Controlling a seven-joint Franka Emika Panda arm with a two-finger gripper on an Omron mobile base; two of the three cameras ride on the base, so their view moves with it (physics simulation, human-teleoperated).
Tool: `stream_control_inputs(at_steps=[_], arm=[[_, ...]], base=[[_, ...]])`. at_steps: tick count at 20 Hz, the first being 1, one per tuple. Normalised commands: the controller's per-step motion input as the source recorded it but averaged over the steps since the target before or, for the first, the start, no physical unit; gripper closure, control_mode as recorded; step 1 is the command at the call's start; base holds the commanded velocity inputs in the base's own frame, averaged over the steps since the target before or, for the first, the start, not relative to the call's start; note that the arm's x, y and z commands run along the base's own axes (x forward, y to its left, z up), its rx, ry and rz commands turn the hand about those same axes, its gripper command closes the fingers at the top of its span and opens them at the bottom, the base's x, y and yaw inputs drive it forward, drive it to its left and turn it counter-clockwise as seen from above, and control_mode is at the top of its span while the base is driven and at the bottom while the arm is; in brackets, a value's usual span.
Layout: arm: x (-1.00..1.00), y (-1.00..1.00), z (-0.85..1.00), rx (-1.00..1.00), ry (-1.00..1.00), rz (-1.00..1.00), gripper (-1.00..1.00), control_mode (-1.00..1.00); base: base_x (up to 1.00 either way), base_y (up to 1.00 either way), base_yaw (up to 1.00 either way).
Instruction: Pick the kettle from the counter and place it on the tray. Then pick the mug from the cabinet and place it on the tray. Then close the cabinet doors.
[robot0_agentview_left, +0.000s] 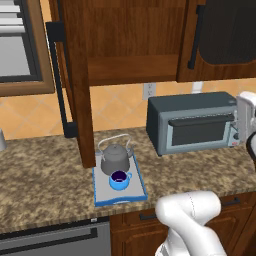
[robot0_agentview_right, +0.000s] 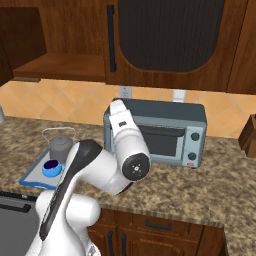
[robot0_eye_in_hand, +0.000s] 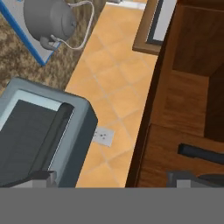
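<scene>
Now kettle (robot0_agentview_left: 115, 159) and mug (robot0_agentview_left: 119, 179) on tray (robot0_agentview_left: 102, 189), gripper (robot0_eye_in_hand: 113, 177) jaws apart, empty.

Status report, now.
Gripper open, empty. Dark grey metal kettle and blue mug on blue-rimmed tray. Brown wooden cabinet door hangs open over tray.

The open cabinet door (robot0_agentview_left: 75, 80) juts out over the counter (robot0_agentview_left: 40, 165) at 10 o'clock of the tray (robot0_agentview_left: 102, 192) — the toaster oven (robot0_agentview_left: 192, 122) blocks 2 o'clock; counter toward 9 o'clock lies free.
</scene>
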Motion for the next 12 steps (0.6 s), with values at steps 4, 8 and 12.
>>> stream_control_inputs(at_steps=[4,8,12], arm=[[-0.02,0.60,-0.12,-0.10,0.03,0.00,-1.00,-1.00],[-0.10,0.80,0.01,-0.18,-0.02,-0.16,-1.00,-1.00],[-0.28,0.56,0.15,-0.21,-0.12,-0.31,-1.00,-1.00]], base=[[0.00,0.00,0.00],[0.00,0.00,0.00],[0.00,0.00,0.00]])
